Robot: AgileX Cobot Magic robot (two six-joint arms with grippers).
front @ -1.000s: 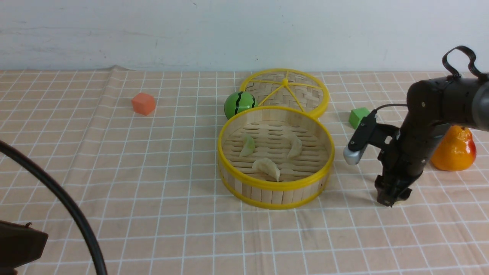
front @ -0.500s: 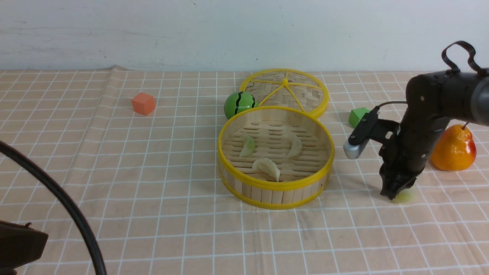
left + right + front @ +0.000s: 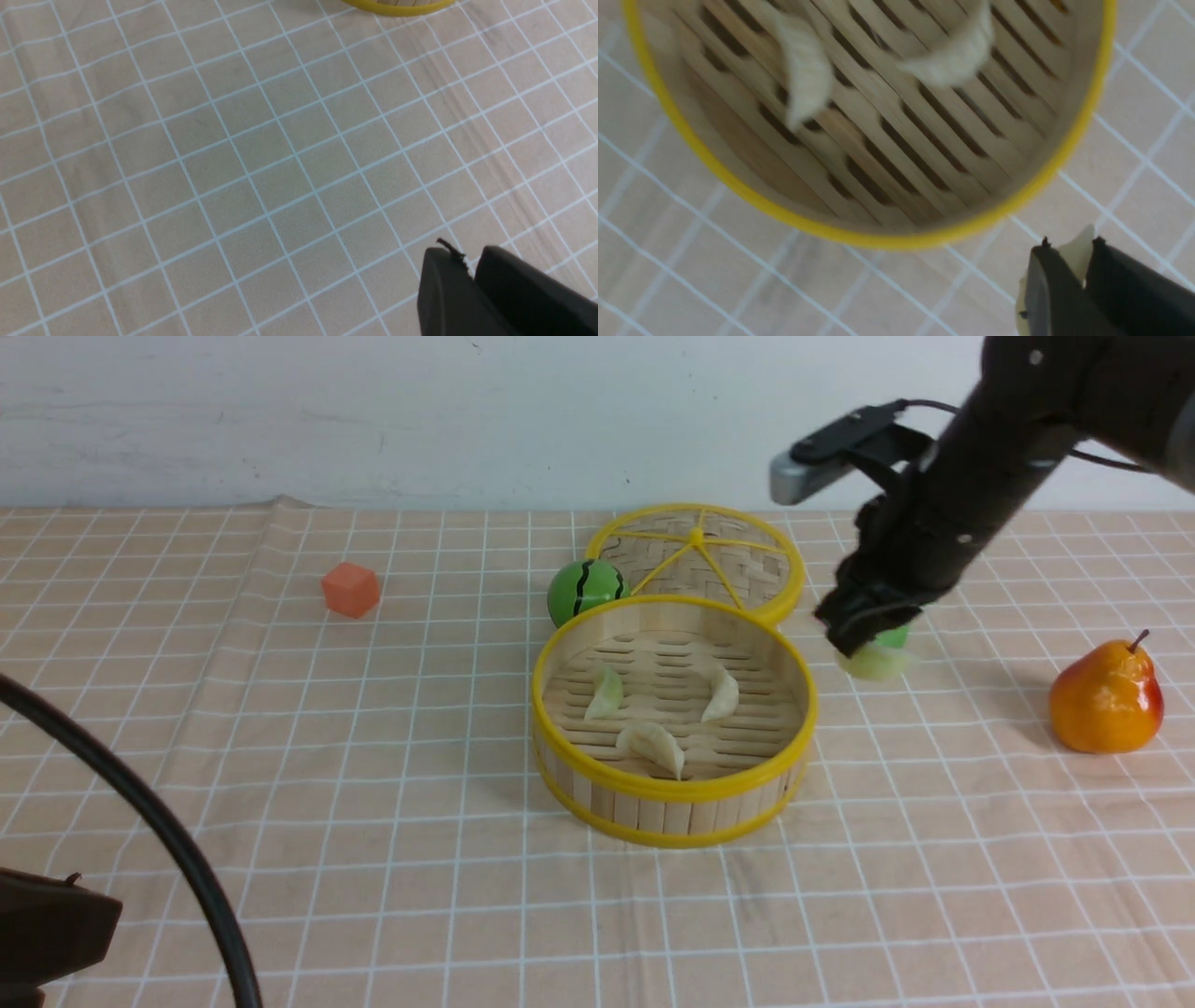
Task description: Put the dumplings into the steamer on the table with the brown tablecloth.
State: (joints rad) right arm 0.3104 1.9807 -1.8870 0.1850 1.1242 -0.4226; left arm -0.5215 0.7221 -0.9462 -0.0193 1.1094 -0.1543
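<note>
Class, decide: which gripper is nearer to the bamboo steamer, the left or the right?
Right. The right gripper, holding a dumpling, hangs raised just off the steamer's right side. The left gripper sits far away, toward the table's near left.

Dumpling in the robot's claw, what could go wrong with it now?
1. The right gripper pinches the held dumpling with most of it sticking out below the jaws. It hangs beside the steamer, not over it, so a slip would probably drop it on the tablecloth.
2. Released carelessly, it might land on the three dumplings already inside.
</note>
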